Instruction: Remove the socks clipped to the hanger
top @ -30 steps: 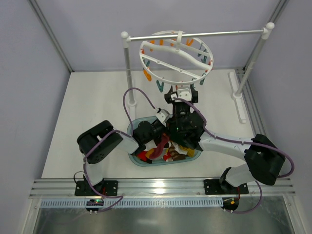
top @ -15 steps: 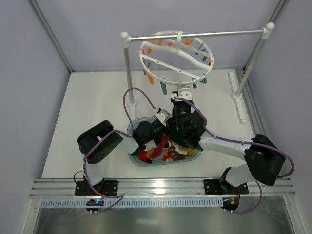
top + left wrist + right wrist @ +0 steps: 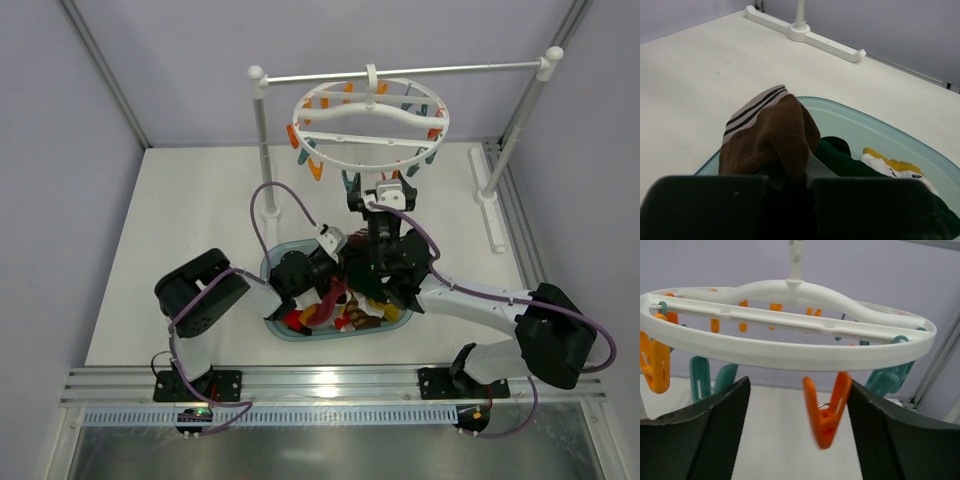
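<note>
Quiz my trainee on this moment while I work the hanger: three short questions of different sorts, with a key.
1. True or false: in the right wrist view, a sock hangs from the hanger.
2. The left gripper is shut on: A a brown sock; B a purple sock; C nothing.
3. What colour is the clip hanging between the fingers of the open right gripper?
Key: 1 false; 2 A; 3 orange.

The hanger (image 3: 790,352) is smooth white plastic, faintly glossy; the brown sock (image 3: 772,140) is soft knitted cloth; the tub (image 3: 880,132) is translucent plastic; the surface (image 3: 685,85) looks matt.
</note>
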Controlling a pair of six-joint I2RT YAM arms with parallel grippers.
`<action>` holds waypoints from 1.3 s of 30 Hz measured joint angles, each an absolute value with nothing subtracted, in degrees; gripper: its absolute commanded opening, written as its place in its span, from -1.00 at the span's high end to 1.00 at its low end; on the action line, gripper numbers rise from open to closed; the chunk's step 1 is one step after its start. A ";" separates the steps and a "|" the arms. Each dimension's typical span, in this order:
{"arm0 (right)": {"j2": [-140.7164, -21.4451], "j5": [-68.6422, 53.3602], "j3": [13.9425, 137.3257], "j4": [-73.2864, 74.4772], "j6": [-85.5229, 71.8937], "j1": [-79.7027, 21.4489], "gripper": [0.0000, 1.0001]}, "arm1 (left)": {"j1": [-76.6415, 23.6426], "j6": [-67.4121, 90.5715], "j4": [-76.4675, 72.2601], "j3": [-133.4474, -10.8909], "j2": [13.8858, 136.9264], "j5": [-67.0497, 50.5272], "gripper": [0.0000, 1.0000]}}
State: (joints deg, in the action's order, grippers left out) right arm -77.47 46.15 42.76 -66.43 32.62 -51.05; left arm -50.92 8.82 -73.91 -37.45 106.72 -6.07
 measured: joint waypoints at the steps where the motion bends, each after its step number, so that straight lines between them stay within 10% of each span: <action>1: -77.17 46.17 42.48 -66.41 32.45 -51.03 -0.77 | -50.92 8.80 -73.91 -36.97 106.30 -6.07 1.00; 25: -54.87 39.62 23.66 -54.81 9.28 -35.88 -0.95 | -56.53 9.91 -44.93 -34.46 66.98 -10.70 1.00; 39: -47.22 36.03 20.69 -50.33 4.34 -34.24 -0.96 | -58.15 15.99 -43.59 -23.14 85.78 3.44 1.00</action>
